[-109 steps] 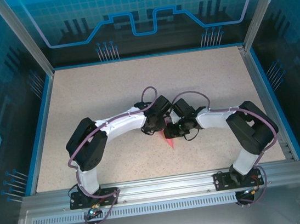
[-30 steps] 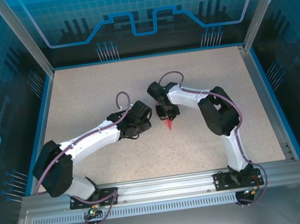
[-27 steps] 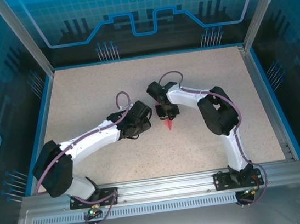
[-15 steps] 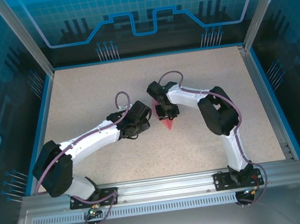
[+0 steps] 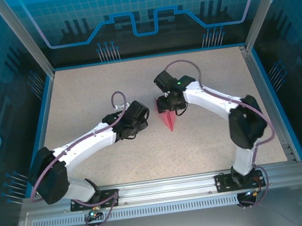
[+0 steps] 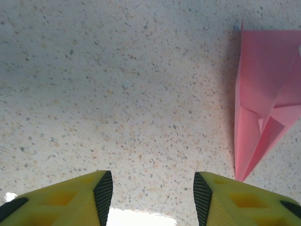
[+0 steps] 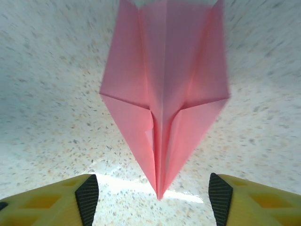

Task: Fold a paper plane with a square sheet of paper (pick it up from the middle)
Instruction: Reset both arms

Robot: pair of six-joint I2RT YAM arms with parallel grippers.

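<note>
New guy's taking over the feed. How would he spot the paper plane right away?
Look at the speckled beige table, near its middle. The paper plane lies flat by the open right pincer, tip toward the table's near edge. It is the one pink thing there: a narrow dart with a centre crease.

The left gripper (image 6: 153,200), with yellow fingers (image 6: 61,197) and black pads (image 6: 104,195), is spread apart over a speckled beige tabletop (image 6: 117,94). A pink folded paper plane (image 6: 263,84) lies at the right, its tip near the right finger.
</note>
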